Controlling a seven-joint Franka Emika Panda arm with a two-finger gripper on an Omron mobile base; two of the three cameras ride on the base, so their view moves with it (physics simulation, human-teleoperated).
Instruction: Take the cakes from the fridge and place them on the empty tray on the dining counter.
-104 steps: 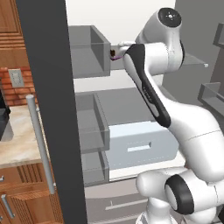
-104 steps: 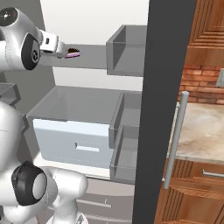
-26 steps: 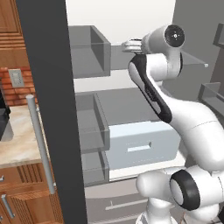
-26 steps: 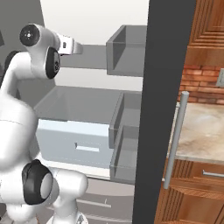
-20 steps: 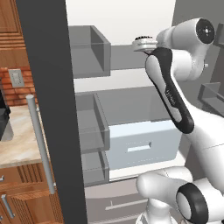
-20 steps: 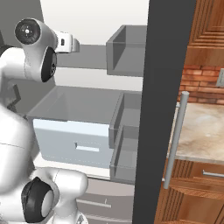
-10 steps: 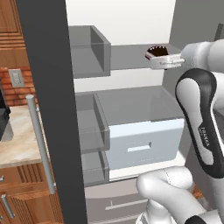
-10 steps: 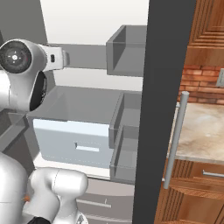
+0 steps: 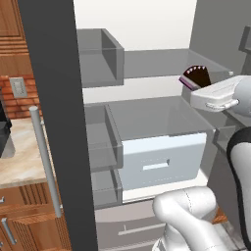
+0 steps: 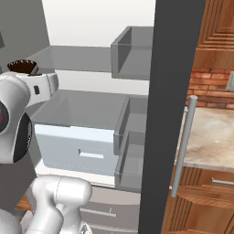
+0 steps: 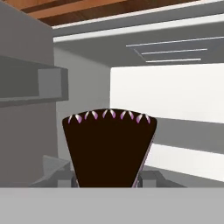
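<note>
The tall silver-grey fridge (image 9: 147, 127) stands open, its dark door edge (image 9: 59, 122) upright in the foreground of the left base view and its grey shelves and pale lower drawer (image 9: 162, 159) exposed behind. Beside it, at the right edge of the right base view, lies a beige marbled stone surface (image 10: 208, 137) on brown wood cabinets, backed by red brick wall. The white robot arm (image 9: 230, 147) rises at the right edge of the left base view. Its gripper (image 9: 201, 88) holds the dark chocolate-brown wedge slice of cake (image 9: 196, 77) by the narrow end; in the hand view the cake (image 11: 109, 146) fans upward from between the finger tips, its broad edge trimmed with small white-and-purple dots, so the jaws are closed on the slice at a moderate width. The cake is thus in the air, level with the upper shelf, near the right-hand edge of the fridge opening, and appears to be carried flat, probably so that it does not slip in transit toward the tray. Compared with half a second ago, the hand and cake have swung further to the right and nearer the cameras, away from the shelf interior, and the grip is unchanged.
</note>
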